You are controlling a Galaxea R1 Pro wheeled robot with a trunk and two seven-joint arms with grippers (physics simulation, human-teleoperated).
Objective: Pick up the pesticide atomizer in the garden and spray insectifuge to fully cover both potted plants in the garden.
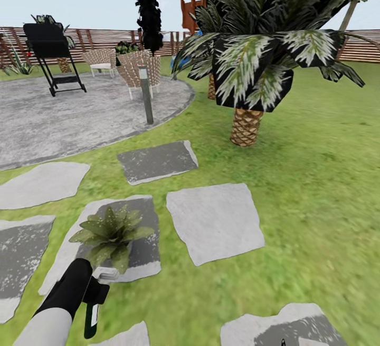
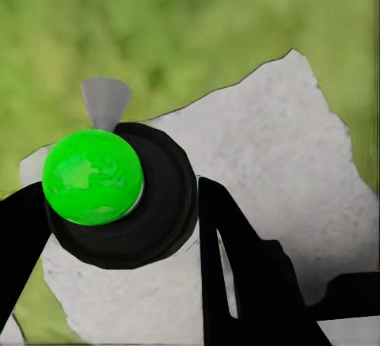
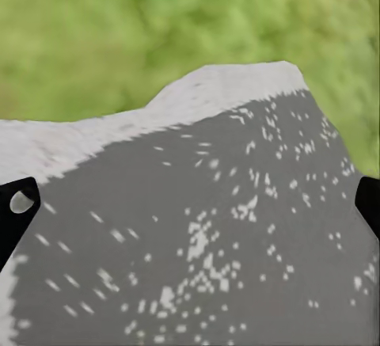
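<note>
**Sprayer in hand, one plant in reach, second not located**

Garden lawn (image 1: 316,188), green, running far to a slatted fence (image 1: 100,37). Round grey patio (image 1: 63,114) far left, carrying a dark grill (image 1: 50,50), wicker chairs (image 1: 140,69) and a short lamp post (image 1: 145,93) at its edge. A palm (image 1: 253,56) with scaly trunk stands centre-right; not a target.

Stepping stones (image 1: 214,222) spread across the near ground. On the near-left one sits a potted plant (image 1: 111,232), a low rosette, pot hidden under the leaves.

Left gripper (image 1: 95,290), near left, just short of that plant. Its fingers (image 2: 245,275) are clamped on the pesticide atomizer (image 1: 94,304); the dark bottle hangs down, the whitish head points toward the rosette. The left wrist view looks onto the bottle's round dark top and a green ball.

Right gripper: dark fingertips (image 3: 16,211) at the two edges of its wrist view, spread wide, nothing between, over a speckled stone.

Risks, as I judge them:
- Nozzle sits low and at the near rim of the rosette; spray may wet the near leaves only, leaving far leaves uncovered.
- Bottle hangs tilted in the grip; squeezing the trigger could twist or slip it.
- I cannot make out the second small plant here; turning away too soon would leave this one half done.
</note>
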